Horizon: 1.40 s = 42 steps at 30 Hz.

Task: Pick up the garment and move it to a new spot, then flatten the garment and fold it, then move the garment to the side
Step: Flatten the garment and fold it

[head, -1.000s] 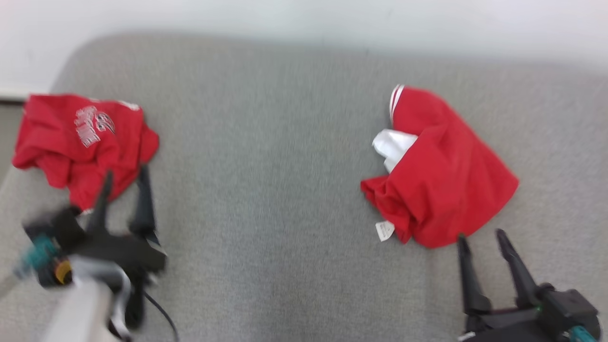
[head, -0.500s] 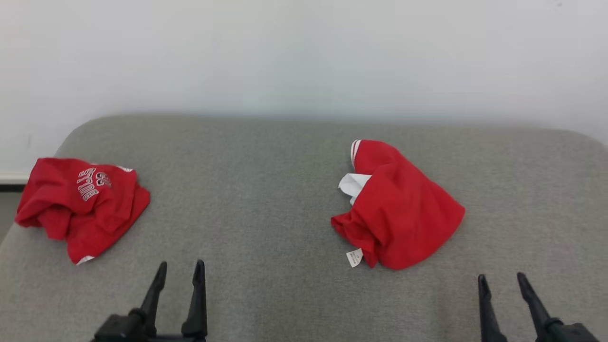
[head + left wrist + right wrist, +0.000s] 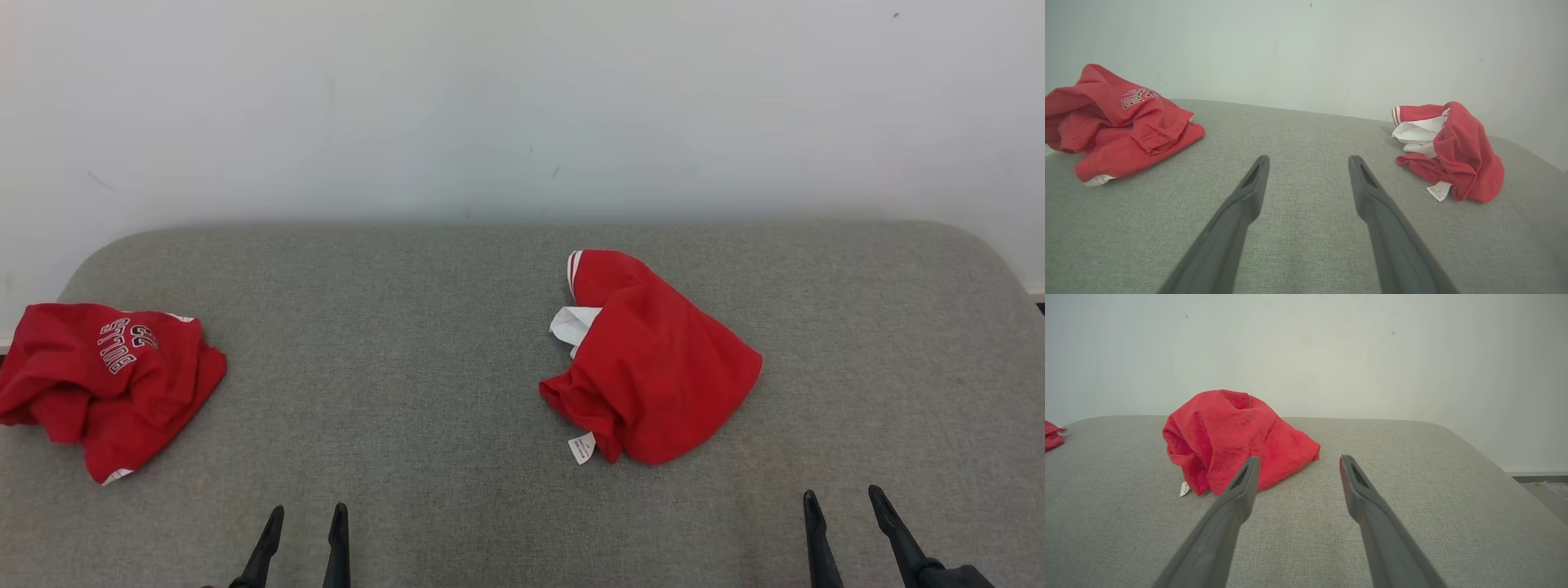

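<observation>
Soft matt red cloth garment (image 3: pixel 653 367), coarse grey woven couch (image 3: pixel 424 392)

Wide open across the grey cushion (image 3: pixel 392 384) between the two red heaps, straight ahead of the left gripper (image 3: pixel 306 510), fingers spread, up to the wall (image 3: pixel 522 106). Blocked at far left by the crumpled red shirt (image 3: pixel 102 384) and right of centre by the bunched red garment (image 3: pixel 661 376) — well apart from each other. Free too right of the garment, ahead of the right gripper (image 3: pixel 841 494), fingers likewise spread, out to the cushion's rounded corner.
</observation>
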{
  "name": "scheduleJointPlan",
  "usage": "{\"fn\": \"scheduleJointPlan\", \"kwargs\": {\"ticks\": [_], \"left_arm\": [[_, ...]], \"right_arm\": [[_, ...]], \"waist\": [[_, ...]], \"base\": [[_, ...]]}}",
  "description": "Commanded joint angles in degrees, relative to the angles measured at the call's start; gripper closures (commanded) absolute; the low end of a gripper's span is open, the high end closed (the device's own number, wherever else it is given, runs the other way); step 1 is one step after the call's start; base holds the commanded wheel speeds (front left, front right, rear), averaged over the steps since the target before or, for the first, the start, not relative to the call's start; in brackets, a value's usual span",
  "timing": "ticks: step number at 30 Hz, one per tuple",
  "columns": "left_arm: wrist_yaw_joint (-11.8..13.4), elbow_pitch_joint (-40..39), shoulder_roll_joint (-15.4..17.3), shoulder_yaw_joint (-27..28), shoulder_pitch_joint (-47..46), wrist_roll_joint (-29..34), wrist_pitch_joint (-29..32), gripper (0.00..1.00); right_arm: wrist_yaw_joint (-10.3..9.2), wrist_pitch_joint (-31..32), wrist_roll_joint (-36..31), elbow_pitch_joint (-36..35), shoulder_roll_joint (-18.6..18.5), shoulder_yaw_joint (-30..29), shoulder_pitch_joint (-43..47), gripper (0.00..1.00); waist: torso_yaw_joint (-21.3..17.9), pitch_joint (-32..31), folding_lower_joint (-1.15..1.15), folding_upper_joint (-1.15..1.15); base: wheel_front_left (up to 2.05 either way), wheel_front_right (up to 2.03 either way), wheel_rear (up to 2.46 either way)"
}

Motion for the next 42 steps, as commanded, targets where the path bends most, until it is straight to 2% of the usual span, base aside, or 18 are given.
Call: {"fn": "scheduleJointPlan", "kwargs": {"ticks": [1, 8, 12, 16, 20, 21, 24, 29, 36, 39, 42], "left_arm": [[-0.3, 0.2, -0.2, 0.4, 0.7, 0.8, -0.2, 0.00], [-0.8, 0.9, -0.6, 1.3, 0.1, 2.1, -0.2, 0.00], [-0.6, 5.2, -0.7, 1.3, -2.2, 0.8, 0.0, 0.00], [0.0, 8.3, -0.8, 1.1, -8.2, -1.3, 5.1, 0.00], [-0.1, 10.9, -0.6, -0.7, -16.8, -1.7, 14.7, 0.00], [-0.1, 10.9, -0.6, -0.7, -16.8, -1.7, 14.7, 0.00], [0.1, 13.5, -0.4, -0.5, -22.6, -3.4, 21.0, 0.00], [1.1, 17.8, 0.5, 1.0, -30.7, -6.4, 27.7, 0.00], [3.2, 23.6, 3.7, 2.7, -38.8, -6.8, 32.0, 0.00], [3.4, 26.3, 4.7, 2.7, -41.6, -7.0, 34.0, 0.00], [3.1, 29.1, 4.5, 2.2, -44.9, -7.4, 36.2, 0.00]], "right_arm": [[0.16, -0.3, -0.3, 0.3, -0.1, -0.2, -0.1, 0.00], [0.16, -0.8, 0.5, 1.0, 0.0, -0.2, -0.8, 0.00], [0.16, -0.6, 1.0, 1.0, 0.0, 0.7, -1.3, 0.00], [0.16, -0.3, 1.5, 0.4, 0.0, 2.0, -1.7, 0.00], [0.16, -0.1, 2.3, -0.1, -0.1, 3.8, -2.2, 0.00], [0.16, -0.1, 2.3, -0.1, -0.1, 3.8, -2.2, 0.00], [0.16, 0.1, 2.7, -0.4, 0.0, 5.9, -2.7, 0.00], [0.16, 0.0, 3.8, -1.2, 0.0, 8.7, -4.2, 0.00], [0.12, -1.3, 5.9, -0.5, 0.0, 11.3, -6.4, 0.00], [0.12, -1.9, 6.7, -0.3, 0.0, 11.3, -6.9, 0.00], [0.12, -2.6, 7.1, -0.5, 0.1, 10.0, -6.5, 0.00]], "waist": [[0.0, 0.1, 0.00, 0.00], [0.2, 0.3, 0.00, 0.00], [-0.6, 0.6, 0.00, 0.00], [-2.1, 1.5, 0.00, 0.00], [-4.6, 2.6, 0.00, 0.00], [-4.6, 2.6, 0.00, 0.00], [-8.2, 3.8, 0.00, 0.00], [-16.0, 7.5, 0.00, 0.00], [-26.5, 13.8, 0.00, 0.00], [-29.6, 16.0, 0.00, 0.00], [-30.0, 18.2, 0.00, 0.00]], "base": [[0.00, 0.00, 0.00], [0.00, 0.00, 0.00], [0.00, 0.00, 0.00], [0.00, 0.00, 0.00], [0.00, 0.00, 0.00], [0.00, 0.00, 0.00], [0.00, 0.00, 0.00], [0.00, 0.00, 0.00], [0.00, 0.00, 0.00], [0.00, 0.00, 0.00], [0.00, 0.00, 0.00]]}}
